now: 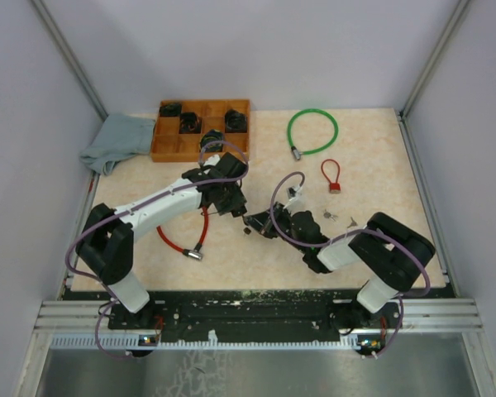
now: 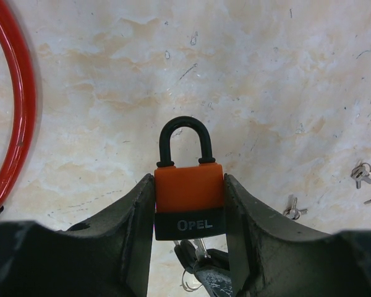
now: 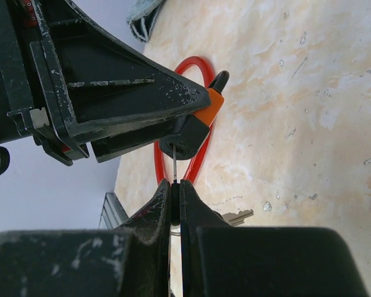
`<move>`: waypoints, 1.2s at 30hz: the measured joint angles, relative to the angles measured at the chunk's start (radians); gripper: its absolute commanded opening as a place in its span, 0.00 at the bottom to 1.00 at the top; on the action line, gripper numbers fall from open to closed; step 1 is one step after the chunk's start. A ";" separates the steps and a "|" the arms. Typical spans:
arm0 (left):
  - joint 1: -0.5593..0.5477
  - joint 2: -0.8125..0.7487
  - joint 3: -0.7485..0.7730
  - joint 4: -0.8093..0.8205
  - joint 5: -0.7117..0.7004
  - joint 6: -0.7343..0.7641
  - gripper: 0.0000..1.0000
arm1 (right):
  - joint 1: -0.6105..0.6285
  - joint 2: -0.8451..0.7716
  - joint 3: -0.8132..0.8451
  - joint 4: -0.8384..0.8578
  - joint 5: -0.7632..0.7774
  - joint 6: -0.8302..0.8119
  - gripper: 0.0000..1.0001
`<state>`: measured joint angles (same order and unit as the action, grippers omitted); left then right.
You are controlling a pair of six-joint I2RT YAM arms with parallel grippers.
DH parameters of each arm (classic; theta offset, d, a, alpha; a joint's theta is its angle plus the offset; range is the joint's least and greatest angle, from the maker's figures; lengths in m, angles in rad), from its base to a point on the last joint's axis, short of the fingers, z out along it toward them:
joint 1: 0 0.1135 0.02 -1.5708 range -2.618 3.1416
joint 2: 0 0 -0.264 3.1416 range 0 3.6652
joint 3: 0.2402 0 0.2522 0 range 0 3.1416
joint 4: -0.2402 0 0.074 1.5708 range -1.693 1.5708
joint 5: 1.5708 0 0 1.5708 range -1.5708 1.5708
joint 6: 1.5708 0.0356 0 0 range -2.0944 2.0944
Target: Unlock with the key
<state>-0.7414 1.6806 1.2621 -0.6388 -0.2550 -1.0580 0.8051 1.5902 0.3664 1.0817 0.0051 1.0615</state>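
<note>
You see the table (image 1: 357, 275) w/ a tray (image 1: 200, 132) at the far left, a cloth (image 1: 116, 141) just beside it and a green cable (image 1: 312, 131) further right. A red cable (image 2: 18, 105) lies near the L arm. Your L gripper (image 2: 188, 182) is approx. half open and clamps the padlock (image 2: 188, 193) by its two sides, near table centre, shackle pointing away from the wrist. Your R gripper (image 3: 176, 189) is closed fully on the key (image 3: 174, 167); the blade reaches into the keyhole in the black bottom of the padlock. Some spare keys (image 2: 360, 173) lie on the table nearby.

White-and-black left arm (image 1: 155, 203) and right arm (image 1: 341, 252), loose purple cables (image 1: 67, 258), scuffed matte-black jaws
</note>
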 measured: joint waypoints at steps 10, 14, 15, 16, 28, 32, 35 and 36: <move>-0.006 0.000 0.000 -0.025 -0.013 -0.001 0.00 | 0.013 -0.005 0.000 -0.016 -0.006 -0.021 0.00; -0.011 0.000 0.000 -0.034 -0.019 -0.001 0.00 | 0.021 -0.011 0.000 -0.028 -0.006 -0.021 0.00; -0.012 0.000 0.000 -0.036 -0.019 -0.001 0.00 | 0.024 -0.014 0.000 -0.032 -0.005 -0.021 0.00; -0.013 0.000 0.000 -0.038 -0.019 -0.001 0.00 | 0.026 -0.017 0.000 -0.037 -0.003 -0.021 0.00; -0.016 -0.016 -0.013 -0.037 -0.024 -0.001 0.00 | 0.037 -0.024 0.000 -0.045 -0.002 -0.021 0.00; -0.016 -0.043 -0.033 -0.026 -0.025 -0.001 0.00 | 0.039 -0.036 0.000 -0.047 -0.012 -0.021 0.00; -0.016 -0.058 -0.040 -0.019 -0.031 -0.001 0.00 | 0.039 -0.052 0.000 -0.051 -0.019 -0.021 0.00; -0.016 -0.061 -0.044 -0.015 -0.035 0.000 0.00 | 0.039 -0.058 0.000 -0.050 -0.019 -0.021 0.00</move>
<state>-0.7578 1.6196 1.2179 -0.6540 -0.2901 -1.0580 0.8444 1.5318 0.3668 1.0317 -0.0143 1.0405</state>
